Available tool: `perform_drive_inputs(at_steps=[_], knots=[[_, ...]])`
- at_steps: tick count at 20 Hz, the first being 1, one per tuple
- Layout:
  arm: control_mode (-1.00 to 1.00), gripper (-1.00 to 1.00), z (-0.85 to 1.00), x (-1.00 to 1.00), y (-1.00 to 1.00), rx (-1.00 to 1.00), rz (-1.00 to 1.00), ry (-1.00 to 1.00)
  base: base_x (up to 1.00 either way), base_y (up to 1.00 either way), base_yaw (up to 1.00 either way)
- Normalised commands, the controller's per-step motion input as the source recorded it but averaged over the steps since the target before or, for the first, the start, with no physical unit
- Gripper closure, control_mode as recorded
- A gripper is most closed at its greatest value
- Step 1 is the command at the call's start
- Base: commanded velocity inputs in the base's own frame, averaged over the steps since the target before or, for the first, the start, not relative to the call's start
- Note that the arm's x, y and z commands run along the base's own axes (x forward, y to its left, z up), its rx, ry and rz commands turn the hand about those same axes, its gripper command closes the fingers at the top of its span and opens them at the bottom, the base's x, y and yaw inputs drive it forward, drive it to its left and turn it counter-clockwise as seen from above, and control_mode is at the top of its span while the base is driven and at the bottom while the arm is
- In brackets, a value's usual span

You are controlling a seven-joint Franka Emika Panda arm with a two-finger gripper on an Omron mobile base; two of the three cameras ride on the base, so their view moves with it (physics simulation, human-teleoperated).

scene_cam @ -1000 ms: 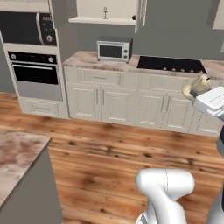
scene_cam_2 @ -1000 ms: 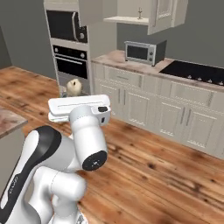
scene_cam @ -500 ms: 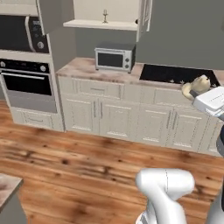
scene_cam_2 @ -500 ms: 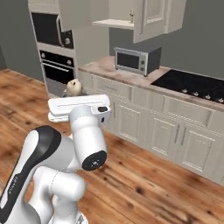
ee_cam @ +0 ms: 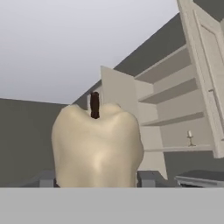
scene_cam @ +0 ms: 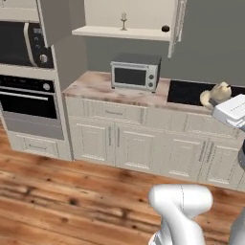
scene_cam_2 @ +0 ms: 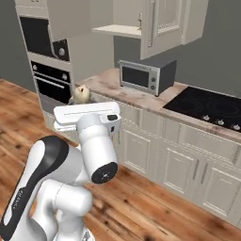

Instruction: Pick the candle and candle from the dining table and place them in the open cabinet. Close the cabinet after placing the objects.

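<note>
A short, stubby cream candle with a dark wick sits between my fingertips, and my gripper is shut on it. The same candle shows at the right edge in the left base view, and the candle pokes up behind my hand in the right base view. Ahead and above, the cream wall cabinet stands open, its door swung out. The other candle, on a slim candlestick, stands on the shelf; this candlestick candle is small in the hand view. The dining table is out of view.
A silver microwave sits on the marbled counter below the cabinet, beside a black cooktop. A built-in oven stands at the left. A small dark round thing lies on the shelf's right end. Wood floor stretches before the cream base cabinets.
The whole picture has shifted: the base has driven nearer to the counter and wall cabinet, which now look larger. The stubby candle stays held in the gripper.
</note>
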Motion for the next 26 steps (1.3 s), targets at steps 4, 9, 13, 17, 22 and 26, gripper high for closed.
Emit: perform_drive_inputs(at_steps=[4, 9, 13, 17, 22, 26], knots=[[1.00, 1.00, 0.00, 0.00, 0.00, 0.00, 0.00, 0.00, 1.00, 0.86, -0.08], [1.00, 1.00, 0.00, 0.00, 0.00, 0.00, 0.00, 0.00, 1.00, 0.85, -0.11], [1.00, 1.00, 0.00, 0.00, 0.00, 0.00, 0.00, 0.00, 1.00, 0.54, -0.15], [1.00, 1.00, 0.00, 0.00, 0.00, 0.00, 0.00, 0.00, 1.00, 0.11, -0.16], [1.00, 1.00, 0.00, 0.00, 0.00, 0.00, 0.00, 0.00, 0.76, -0.21, -0.20], [1.00, 1.00, 0.00, 0.00, 0.00, 0.00, 0.00, 0.00, 0.36, -0.39, -0.24]])
